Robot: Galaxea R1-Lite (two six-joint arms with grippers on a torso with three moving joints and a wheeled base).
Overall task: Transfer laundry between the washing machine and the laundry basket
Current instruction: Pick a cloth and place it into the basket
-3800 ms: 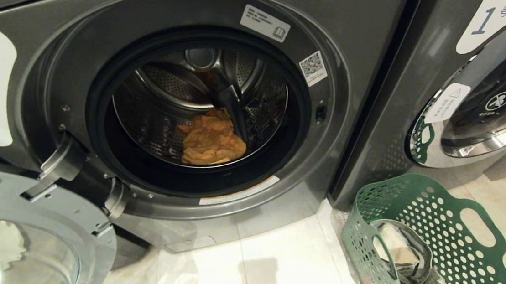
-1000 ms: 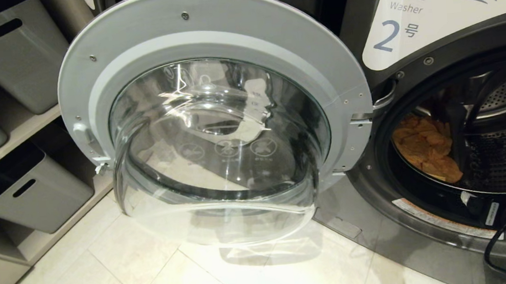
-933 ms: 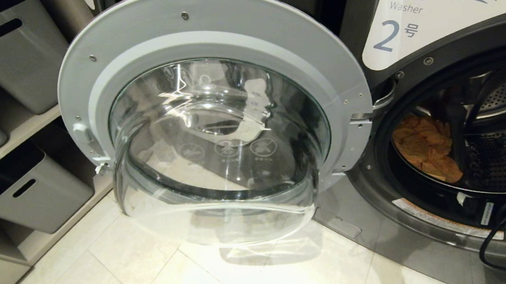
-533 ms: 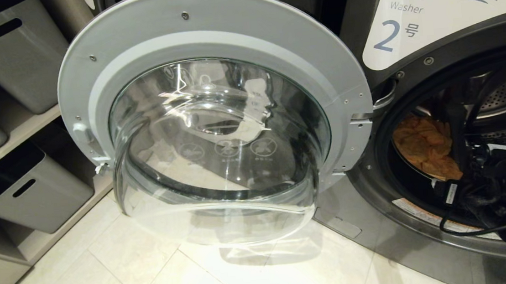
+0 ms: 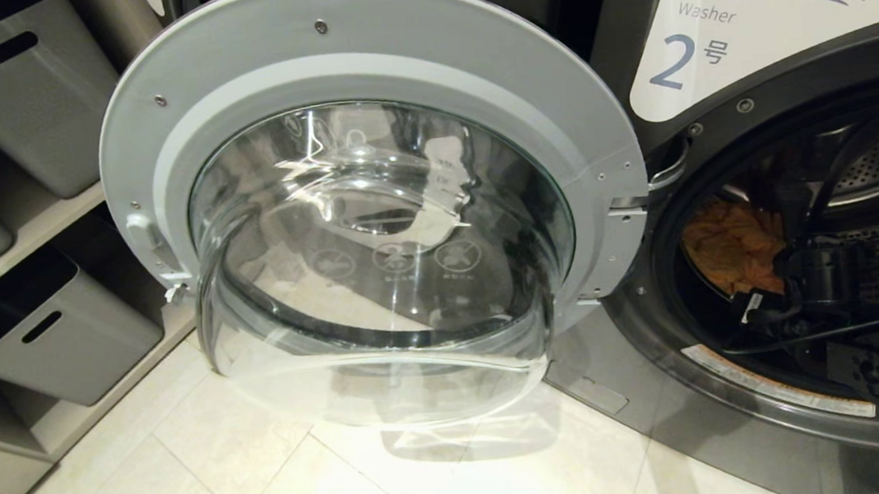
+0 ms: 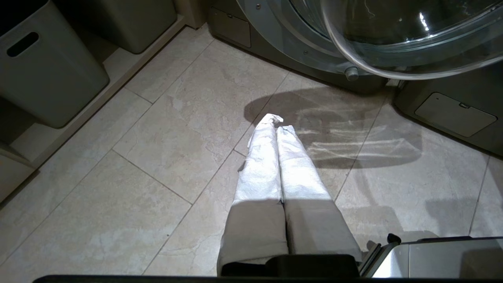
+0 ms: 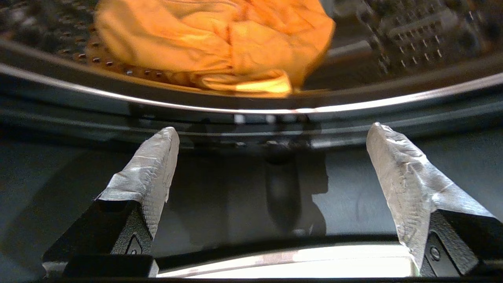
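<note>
The washing machine (image 5: 753,9) labelled "2" fills the right of the head view, its round door (image 5: 372,205) swung wide open to the left. A crumpled yellow-orange piece of laundry (image 5: 730,249) lies on the drum floor. My right arm (image 5: 824,277) reaches into the drum mouth. In the right wrist view my right gripper (image 7: 274,129) stands open and empty over the dark door seal, just short of the orange laundry (image 7: 212,43). My left gripper (image 6: 277,124) hangs shut and empty over the floor tiles. The laundry basket is out of view.
Plain grey storage bins (image 5: 49,337) sit on low shelves at the left. The open door's glass bowl (image 6: 393,39) juts out over the pale tiled floor (image 5: 269,485). A cable (image 5: 813,338) loops from my right arm across the drum's lower rim.
The head view swung left since the oldest frame, losing the basket. Over the last second my right arm pushed up into the drum mouth toward the orange laundry; the left arm stayed still.
</note>
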